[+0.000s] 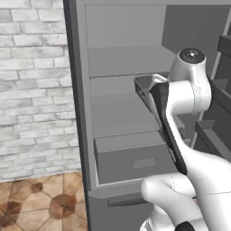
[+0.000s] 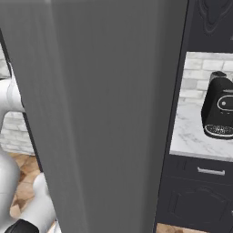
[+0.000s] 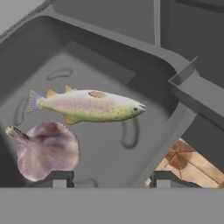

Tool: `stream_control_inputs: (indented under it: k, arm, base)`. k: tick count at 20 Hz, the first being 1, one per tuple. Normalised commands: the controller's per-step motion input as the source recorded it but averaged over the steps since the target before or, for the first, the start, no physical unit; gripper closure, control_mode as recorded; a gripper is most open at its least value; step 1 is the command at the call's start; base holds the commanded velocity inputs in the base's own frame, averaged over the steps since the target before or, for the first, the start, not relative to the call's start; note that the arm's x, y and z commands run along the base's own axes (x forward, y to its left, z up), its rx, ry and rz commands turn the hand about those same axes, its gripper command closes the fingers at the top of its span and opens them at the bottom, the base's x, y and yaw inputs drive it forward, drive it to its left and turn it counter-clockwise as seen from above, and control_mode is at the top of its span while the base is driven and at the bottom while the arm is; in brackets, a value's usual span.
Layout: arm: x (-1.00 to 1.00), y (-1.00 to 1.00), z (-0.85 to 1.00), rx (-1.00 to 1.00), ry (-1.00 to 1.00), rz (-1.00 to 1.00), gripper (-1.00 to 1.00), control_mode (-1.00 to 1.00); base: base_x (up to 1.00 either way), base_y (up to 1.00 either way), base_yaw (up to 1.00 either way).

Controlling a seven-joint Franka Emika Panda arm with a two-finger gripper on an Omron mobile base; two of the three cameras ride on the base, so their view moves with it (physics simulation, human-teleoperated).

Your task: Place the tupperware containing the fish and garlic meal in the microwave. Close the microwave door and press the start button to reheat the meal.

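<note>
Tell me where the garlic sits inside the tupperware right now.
In the hand view, the garlic lies on the floor of the tupperware at lower left, just below the fish and near one of the fingers.

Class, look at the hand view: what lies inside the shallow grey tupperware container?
Inside the shallow translucent grey tupperware container lie a speckled whole fish and a pinkish garlic bulb. The floor around both is bare.

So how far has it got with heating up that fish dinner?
Early on. The grey tupperware, with the fish and garlic inside, is up off the shelves; its right rim sits between the gripper fingertips, apparently held. Nothing looks finished. Left: set it in the microwave, shut the door, press start.
</note>
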Motion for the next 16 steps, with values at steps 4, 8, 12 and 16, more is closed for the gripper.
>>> stream_control_inputs:
  k: [4,8,12,16]
  arm:
    - [-0.03,-0.01,-0.24,0.0,0.11,0.04,1.0,-1.0]
    - [0.01,0.0,-0.01,0.0,0.0,0.02,1.0,-1.0]
    - [0.0,0.0,0.0,0.0,0.0,0.0,1.0,1.0]
    - [0.0,0.0,0.0,0.0,0.0,0.0,1.0,1.0]
  base:
    - [0.0,0.0,0.0]
    - [0.0,0.0,0.0]
    - [-0.18,0.0,0.04]
    - [-0.66,0.19,0.15]
